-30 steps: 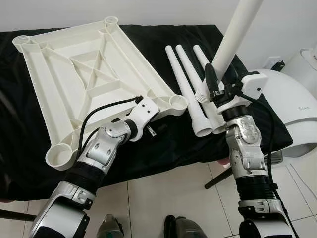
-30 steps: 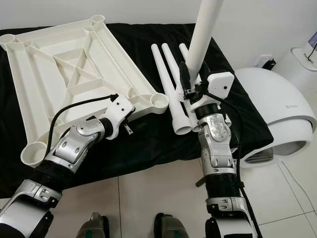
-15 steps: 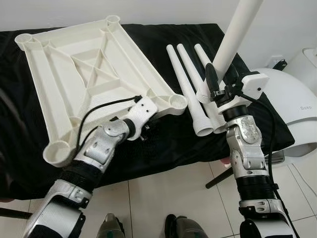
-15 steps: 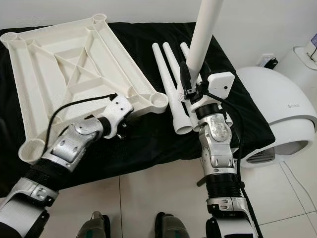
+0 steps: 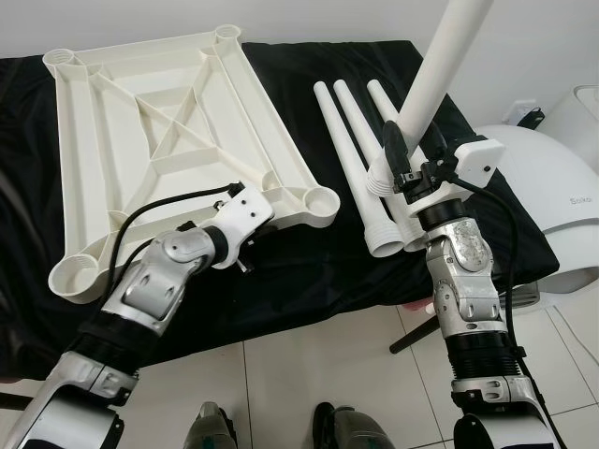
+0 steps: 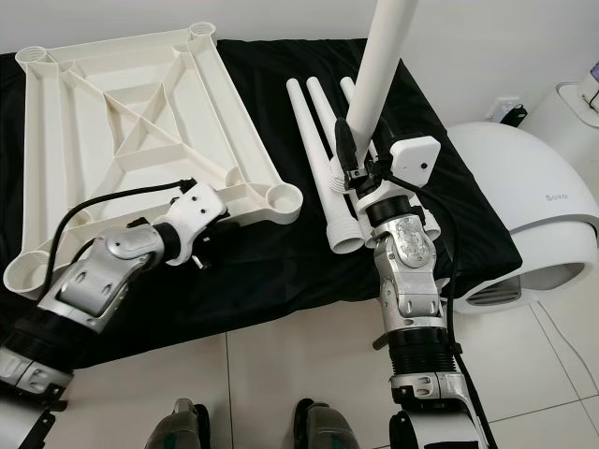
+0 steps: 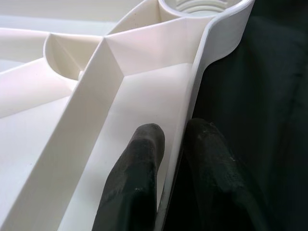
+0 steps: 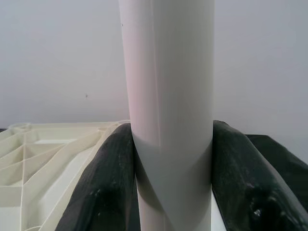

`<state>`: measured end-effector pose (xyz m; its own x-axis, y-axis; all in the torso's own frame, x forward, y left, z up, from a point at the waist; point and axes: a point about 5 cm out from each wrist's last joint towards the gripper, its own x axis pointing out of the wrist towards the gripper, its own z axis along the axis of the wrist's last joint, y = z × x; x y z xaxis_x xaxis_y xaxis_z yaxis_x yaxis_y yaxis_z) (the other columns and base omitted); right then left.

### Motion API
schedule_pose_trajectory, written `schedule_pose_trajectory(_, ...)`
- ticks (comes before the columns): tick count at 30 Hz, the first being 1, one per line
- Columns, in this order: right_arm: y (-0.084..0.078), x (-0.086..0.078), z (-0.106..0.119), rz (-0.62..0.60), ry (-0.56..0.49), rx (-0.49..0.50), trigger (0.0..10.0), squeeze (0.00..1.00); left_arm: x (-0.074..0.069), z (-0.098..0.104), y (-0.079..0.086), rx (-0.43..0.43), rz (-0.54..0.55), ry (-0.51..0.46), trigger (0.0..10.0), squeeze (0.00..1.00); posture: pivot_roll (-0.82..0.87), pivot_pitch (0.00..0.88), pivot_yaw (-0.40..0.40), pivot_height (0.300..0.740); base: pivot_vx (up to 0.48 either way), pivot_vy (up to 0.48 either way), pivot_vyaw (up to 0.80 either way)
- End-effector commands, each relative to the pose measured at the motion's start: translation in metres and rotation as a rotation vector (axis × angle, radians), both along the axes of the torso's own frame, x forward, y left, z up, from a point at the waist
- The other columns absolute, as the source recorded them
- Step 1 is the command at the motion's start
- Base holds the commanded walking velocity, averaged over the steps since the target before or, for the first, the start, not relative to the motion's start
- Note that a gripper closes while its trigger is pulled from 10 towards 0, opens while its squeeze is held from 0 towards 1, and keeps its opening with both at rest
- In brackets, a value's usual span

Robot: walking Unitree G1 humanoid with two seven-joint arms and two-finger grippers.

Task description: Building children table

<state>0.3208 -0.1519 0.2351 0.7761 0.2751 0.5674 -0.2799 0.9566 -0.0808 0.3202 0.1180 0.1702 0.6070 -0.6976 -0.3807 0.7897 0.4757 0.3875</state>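
One tabletop lies upside down with four corner sockets, its near rim pinched in the left pincer. There are four legs: one leg stands upright, clamped in the right pincer, and three legs lie side by side on the black-covered bench just behind that pincer. Two pincers, one bench.

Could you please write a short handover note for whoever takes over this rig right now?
Left gripper: shut on the rim of the white ribbed plastic tabletop, which lies upside down on the black cloth.
Right gripper: shut on a white plastic table leg, held upright above the cloth.
Three more white legs lie side by side on the cloth, right of the tabletop.
Done: no leg is fitted yet.
Left: seat the held leg in a corner socket, then the other three.
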Motion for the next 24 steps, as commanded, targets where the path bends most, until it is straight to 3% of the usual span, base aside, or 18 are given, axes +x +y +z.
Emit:
schedule_pose_trajectory(1,0.003,0.0,0.003,0.038,-0.007,-0.002,10.0,0.0,-0.015,-0.015,-0.009,0.022,-0.126,0.109,3.5,0.0,0.08,0.163,-0.034,0.74,0.0,0.0,0.0)
schedule_pose_trajectory(3,0.003,0.001,0.004,0.045,-0.007,-0.006,10.0,0.0,-0.02,-0.016,-0.01,0.026,-0.15,0.114,3.0,0.0,0.08,0.161,-0.036,0.74,0.0,0.0,0.0)
schedule_pose_trajectory(4,0.004,0.002,0.005,0.057,-0.006,-0.008,10.0,0.0,-0.024,-0.017,-0.011,0.03,-0.174,0.126,10.0,0.0,0.09,0.161,-0.038,0.74,0.0,0.0,0.0)
schedule_pose_trajectory(8,0.007,0.003,0.006,0.096,-0.004,-0.013,10.0,0.0,-0.033,-0.018,-0.015,0.044,-0.226,0.14,10.0,0.0,0.09,0.162,-0.04,0.74,0.0,0.0,0.0)
schedule_pose_trajectory(15,0.018,0.001,0.007,0.221,0.012,-0.039,10.0,0.0,-0.033,-0.022,-0.019,0.059,-0.229,0.152,10.0,0.0,0.08,0.166,-0.042,0.74,0.0,0.0,0.0)
schedule_pose_trajectory(24,0.024,-0.007,0.003,0.389,0.067,-0.073,10.0,0.0,-0.022,-0.026,-0.006,0.077,-0.103,0.14,10.0,0.0,0.08,0.178,-0.046,0.74,0.0,0.0,0.0)
